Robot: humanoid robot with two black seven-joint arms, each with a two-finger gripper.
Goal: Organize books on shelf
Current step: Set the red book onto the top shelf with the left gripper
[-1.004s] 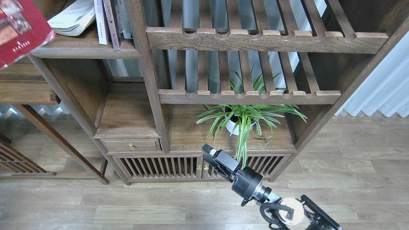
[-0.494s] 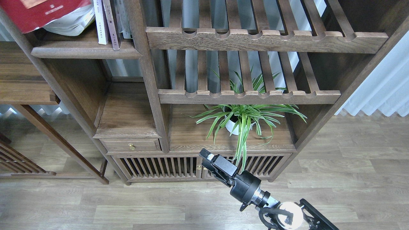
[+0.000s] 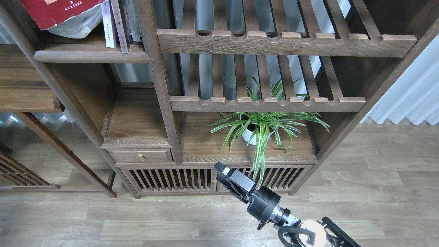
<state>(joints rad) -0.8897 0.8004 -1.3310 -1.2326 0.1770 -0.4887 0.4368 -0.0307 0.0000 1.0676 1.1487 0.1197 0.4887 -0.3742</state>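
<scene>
A dark red book (image 3: 58, 12) lies at the top left, its upper part cut off by the frame edge. It rests tilted over a white book (image 3: 73, 29) on the dark brown shelf (image 3: 91, 55). Thin pale upright volumes (image 3: 115, 25) stand just right of them. No part of my left arm or gripper shows. My right gripper (image 3: 222, 170) hangs low in front of the cabinet doors, far from the books. It is dark and its fingers cannot be told apart. Nothing is in it.
Slatted racks (image 3: 284, 43) with scalloped front rails fill the right of the unit. A potted spider plant (image 3: 260, 127) stands on the lower board just above my right gripper. A small drawer (image 3: 140, 156) and slatted doors (image 3: 171, 178) sit below. Wooden floor lies in front.
The dark red book has moved from the far left, off the shelf, up and right onto the white book. My right gripper has shifted slightly.
</scene>
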